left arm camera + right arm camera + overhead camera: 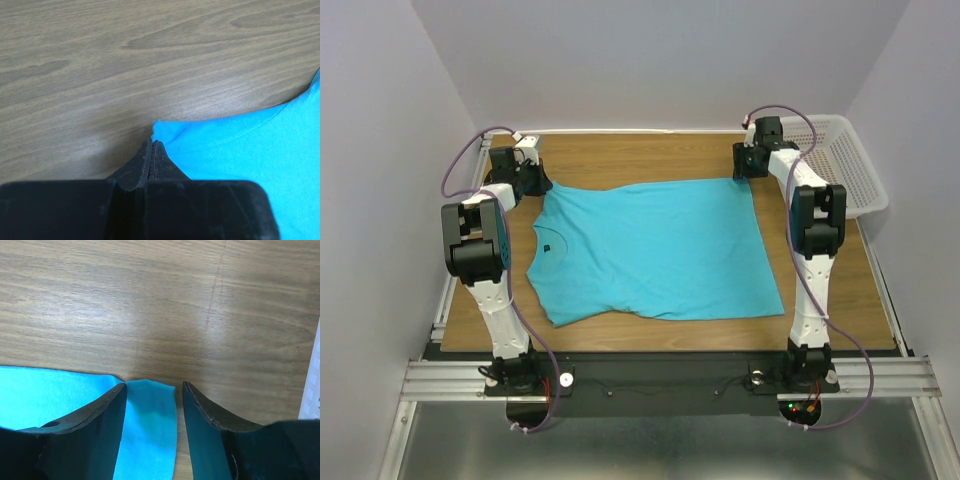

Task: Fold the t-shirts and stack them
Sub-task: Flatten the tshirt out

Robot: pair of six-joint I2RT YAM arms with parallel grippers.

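Observation:
One turquoise t-shirt (650,250) lies spread flat on the wooden table (650,150), its neck toward the left. My left gripper (533,186) sits low at the shirt's far left sleeve corner. In the left wrist view its jaws are pressed together (153,142) right at the tip of that sleeve (240,150), which looks pinched between them. At the shirt's far right hem corner, my right gripper (747,170) stands open. In the right wrist view that blue corner (150,425) lies loose on the wood between its spread fingers (154,385), touching only the left one.
A white perforated basket (850,165) stands at the table's far right, just beyond my right arm; its edge shows in the right wrist view (312,385). Bare wood runs along the far edge, and the enclosure's white walls close in on three sides.

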